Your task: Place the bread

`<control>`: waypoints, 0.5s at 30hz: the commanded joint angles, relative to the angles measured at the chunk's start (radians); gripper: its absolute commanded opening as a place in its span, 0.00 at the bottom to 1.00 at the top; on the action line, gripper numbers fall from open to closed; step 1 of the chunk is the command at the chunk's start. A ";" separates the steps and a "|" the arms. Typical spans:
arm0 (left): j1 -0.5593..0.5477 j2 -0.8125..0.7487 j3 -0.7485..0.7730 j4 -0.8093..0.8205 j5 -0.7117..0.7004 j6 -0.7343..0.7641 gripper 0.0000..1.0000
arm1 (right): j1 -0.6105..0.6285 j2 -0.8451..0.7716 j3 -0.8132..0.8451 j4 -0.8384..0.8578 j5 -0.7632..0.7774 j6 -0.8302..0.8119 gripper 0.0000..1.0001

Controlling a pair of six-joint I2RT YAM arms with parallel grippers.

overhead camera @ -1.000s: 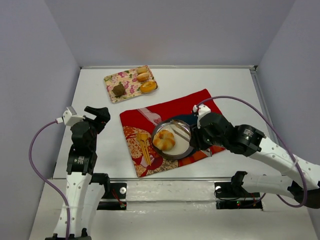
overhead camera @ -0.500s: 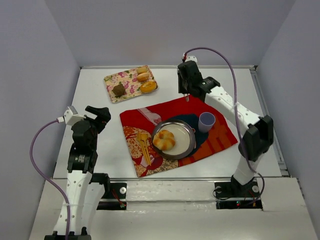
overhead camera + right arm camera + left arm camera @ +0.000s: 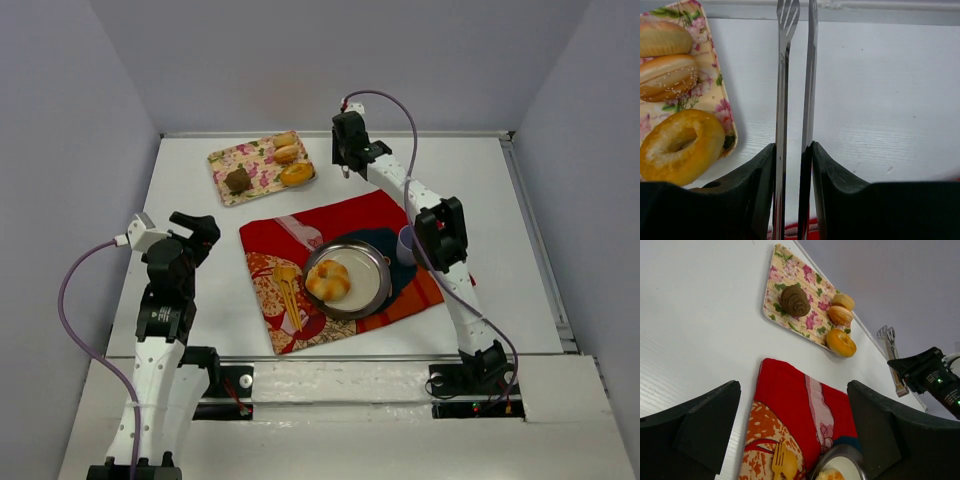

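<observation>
The bread [image 3: 328, 280], a lumpy golden roll with pale patches, lies on the left part of the metal plate [image 3: 372, 290] on the red cloth [image 3: 300, 232]; its top edge shows as the bread [image 3: 832, 474] in the left wrist view. My right gripper [image 3: 346, 160] is far back, right of the floral tray [image 3: 258, 172], well away from the bread. It is shut on metal tongs [image 3: 795, 75], seen at my right gripper [image 3: 793, 150], and the tong tips hold nothing. My left gripper [image 3: 203, 232] hangs open and empty left of the cloth, also shown as my left gripper [image 3: 792, 415].
The floral tray [image 3: 715, 90] holds a bagel [image 3: 680, 145], a sesame bun [image 3: 667, 75], a smooth roll [image 3: 662, 37] and a dark brown piece [image 3: 795, 300]. A yellow fork and spoon [image 3: 288, 290] lie on the cloth. A lilac cup [image 3: 406, 245] stands right of the plate, partly behind the right arm.
The right arm has swung from beside the plate up to the back of the table next to the tray, tongs still in its grip. Bread and left arm have not moved.
</observation>
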 commanded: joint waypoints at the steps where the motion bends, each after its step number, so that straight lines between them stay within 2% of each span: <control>1: -0.005 0.014 0.007 0.043 -0.053 0.012 0.99 | 0.003 0.041 0.057 0.164 -0.009 0.098 0.41; 5: -0.005 0.028 0.009 0.044 -0.054 0.017 0.99 | 0.003 0.081 0.061 0.214 -0.068 0.093 0.42; 15: -0.005 0.046 0.007 0.055 -0.053 0.015 0.99 | 0.003 0.168 0.064 0.275 -0.110 -0.136 0.49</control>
